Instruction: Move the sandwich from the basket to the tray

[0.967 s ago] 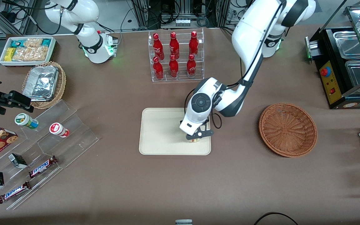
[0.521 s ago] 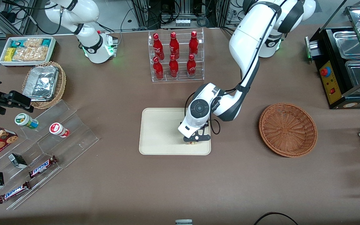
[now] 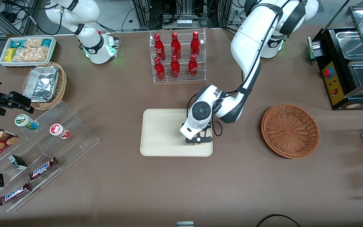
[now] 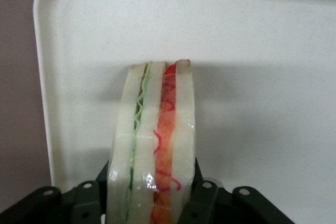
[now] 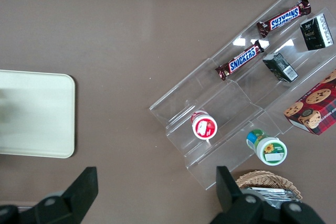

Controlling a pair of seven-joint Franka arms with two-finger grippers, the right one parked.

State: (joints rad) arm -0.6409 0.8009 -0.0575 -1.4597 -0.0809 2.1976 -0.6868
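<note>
While the flat cream-coloured rectangular tray (image 3: 159,132) lies mid-table, the left arm's black two-finger gripper (image 3: 196,142) sits low over its corner nearest the round reddish-brown woven wicker basket (image 3: 290,130), clamped on the pale triangular sandwich (image 4: 155,145). Held on edge, the sandwich's long axis runs straight out from the fingers (image 4: 202,198), its layered cut side facing up.
</note>
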